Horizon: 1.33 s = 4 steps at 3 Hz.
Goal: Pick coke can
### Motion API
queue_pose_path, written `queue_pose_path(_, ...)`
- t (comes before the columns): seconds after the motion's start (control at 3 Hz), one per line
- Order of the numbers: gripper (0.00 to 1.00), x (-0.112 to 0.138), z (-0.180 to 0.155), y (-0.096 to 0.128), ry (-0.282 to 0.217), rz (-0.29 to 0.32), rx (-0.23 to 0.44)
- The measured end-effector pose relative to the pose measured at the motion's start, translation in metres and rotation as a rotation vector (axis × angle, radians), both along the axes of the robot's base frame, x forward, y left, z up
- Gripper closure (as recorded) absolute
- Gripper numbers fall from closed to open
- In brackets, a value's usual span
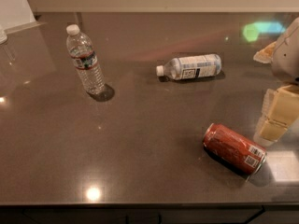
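Observation:
The coke can (235, 148) lies on its side on the dark countertop at the lower right, red with silver ends and a white barcode patch near its right end. My gripper (275, 118) hangs at the right edge of the view, just above and to the right of the can, with pale yellowish fingers (273, 129) pointing down. It holds nothing and does not touch the can.
A clear plastic water bottle (85, 60) stands upright at the left. A second clear bottle (190, 67) lies on its side at the centre back. The dark countertop (140, 143) ends at a front edge near the bottom. A wall runs along the back.

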<state>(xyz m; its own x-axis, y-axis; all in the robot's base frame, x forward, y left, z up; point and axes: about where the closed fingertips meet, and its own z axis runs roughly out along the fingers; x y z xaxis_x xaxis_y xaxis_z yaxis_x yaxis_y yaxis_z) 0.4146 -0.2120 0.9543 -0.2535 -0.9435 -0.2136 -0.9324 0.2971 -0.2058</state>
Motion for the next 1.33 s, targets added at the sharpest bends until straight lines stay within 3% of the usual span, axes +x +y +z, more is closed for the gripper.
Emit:
queue_pose_path(0.67, 0.00, -0.019, -0.040, 0.005, 0.065, -0.111, -0.007)
queue_pose_path(1.33, 0.00, -0.032, -0.080, 0.011, 0.098, -0.205, -0.036)
